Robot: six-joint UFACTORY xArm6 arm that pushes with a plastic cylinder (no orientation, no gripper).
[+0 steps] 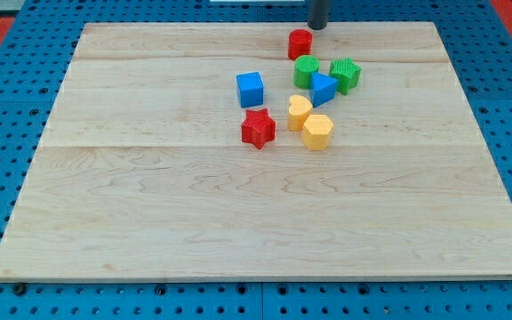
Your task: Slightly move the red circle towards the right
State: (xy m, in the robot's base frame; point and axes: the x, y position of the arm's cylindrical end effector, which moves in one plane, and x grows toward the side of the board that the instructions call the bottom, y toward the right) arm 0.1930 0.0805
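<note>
My tip (317, 27) stands at the top edge of the pale wooden counter (149, 222), just up and right of the red circle block (300, 44).

No claw shows, so its state cannot be told. Below the red circle cluster a green round block (306, 70), green star-like block (346, 76), blue triangle (323, 89), blue cube (250, 89), yellow heart (300, 112), yellow hexagon (317, 131) and red star (258, 128).

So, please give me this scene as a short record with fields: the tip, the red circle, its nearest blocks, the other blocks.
my tip: at the view's top, just up-right of the red circle, apart
red circle: near the board's top edge
nearest below: green circle, blue triangle, green star
others: blue cube, red star, yellow heart, yellow hexagon
</note>
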